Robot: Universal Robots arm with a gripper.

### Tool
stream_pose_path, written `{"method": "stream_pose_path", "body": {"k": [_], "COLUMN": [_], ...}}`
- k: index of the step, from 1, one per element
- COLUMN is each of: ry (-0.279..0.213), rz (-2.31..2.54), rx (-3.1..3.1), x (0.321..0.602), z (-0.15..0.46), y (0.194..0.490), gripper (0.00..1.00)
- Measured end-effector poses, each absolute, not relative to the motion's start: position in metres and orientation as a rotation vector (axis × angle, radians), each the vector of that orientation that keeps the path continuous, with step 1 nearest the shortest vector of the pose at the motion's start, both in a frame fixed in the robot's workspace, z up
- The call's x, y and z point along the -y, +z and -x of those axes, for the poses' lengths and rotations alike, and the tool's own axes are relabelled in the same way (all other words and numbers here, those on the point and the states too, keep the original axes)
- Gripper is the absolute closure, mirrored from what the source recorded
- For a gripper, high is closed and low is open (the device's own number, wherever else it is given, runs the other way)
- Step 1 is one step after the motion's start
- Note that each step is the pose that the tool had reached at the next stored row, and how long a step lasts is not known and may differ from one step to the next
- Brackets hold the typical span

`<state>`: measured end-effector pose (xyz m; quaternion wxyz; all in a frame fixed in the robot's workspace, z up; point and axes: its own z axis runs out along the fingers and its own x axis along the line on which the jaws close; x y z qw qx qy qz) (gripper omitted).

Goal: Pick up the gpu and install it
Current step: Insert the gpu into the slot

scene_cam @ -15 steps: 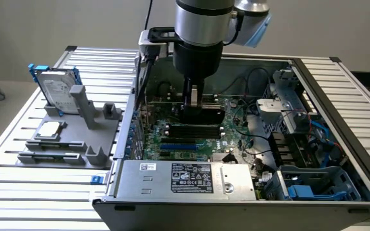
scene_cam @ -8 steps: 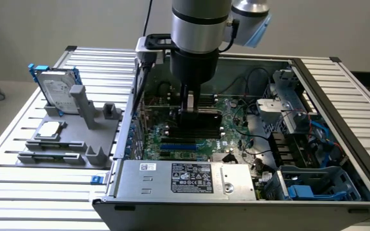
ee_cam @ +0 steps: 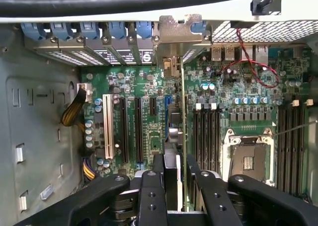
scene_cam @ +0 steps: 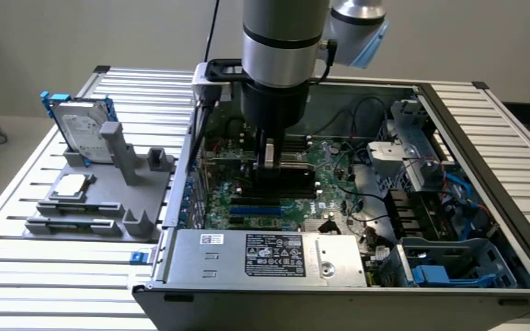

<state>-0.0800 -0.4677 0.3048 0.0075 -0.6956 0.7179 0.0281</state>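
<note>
I see the gpu [ee_cam: 183, 136] edge-on in the wrist view. It is a thin card standing upright, at right angles to the motherboard [ee_cam: 238, 97], with its long edge facing down toward the board. Its silver metal bracket [ee_cam: 175, 33] stands at the motherboard's rear edge. From there the card runs straight across the board's expansion-slot area. The gripper [ee_cam: 176, 161] has it pinched by the top edge, one finger on each face. From the exterior view, the gpu [scene_cam: 283, 183] shows me its flat black face, low over the middle of the motherboard. I cannot tell whether its lower edge is seated in the board or just above it.
</note>
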Motion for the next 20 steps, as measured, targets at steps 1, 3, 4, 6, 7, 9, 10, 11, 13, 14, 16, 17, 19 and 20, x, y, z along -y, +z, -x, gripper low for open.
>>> {"method": "stream_pose_path", "body": {"k": [1, 3, 4, 6, 7, 9, 10, 11, 13, 14, 16, 17, 19, 20], "ry": [0.088, 0.088, 0.088, 0.087, 0.087, 0.088, 0.088, 0.088, 0.088, 0.087, 0.087, 0.088, 0.088, 0.088], "rz": [2.173, 2.169, 2.167, 2.165, 2.165, 2.165, 2.165, 2.164, 2.163, 2.163, 2.163, 2.163, 2.161, 2.161], "rx": [-2.247, -2.25, -2.252, -2.253, -2.253, -2.253, -2.254, -2.254, -2.255, -2.256, -2.256, -2.256, -2.256, -2.257], "x": [0.4677, 0.4679, 0.468, 0.4683, 0.4684, 0.4685, 0.4685, 0.4685, 0.4685, 0.4685, 0.4685, 0.4686, 0.4686, 0.4687], "z": [0.0801, 0.0805, 0.0808, 0.0812, 0.0812, 0.0813, 0.0816, 0.0821, 0.0831, 0.0833, 0.0833, 0.0833, 0.0834, 0.0834], "y": [0.3031, 0.3012, 0.3006, 0.3, 0.3, 0.2993, 0.2985, 0.2979, 0.2966, 0.2963, 0.296, 0.2957, 0.2946, 0.294], "gripper": [0.71, 0.71, 0.71, 0.71, 0.71, 0.71, 0.71, 0.71, 0.71, 0.71, 0.71, 0.71, 0.71, 0.71]}}
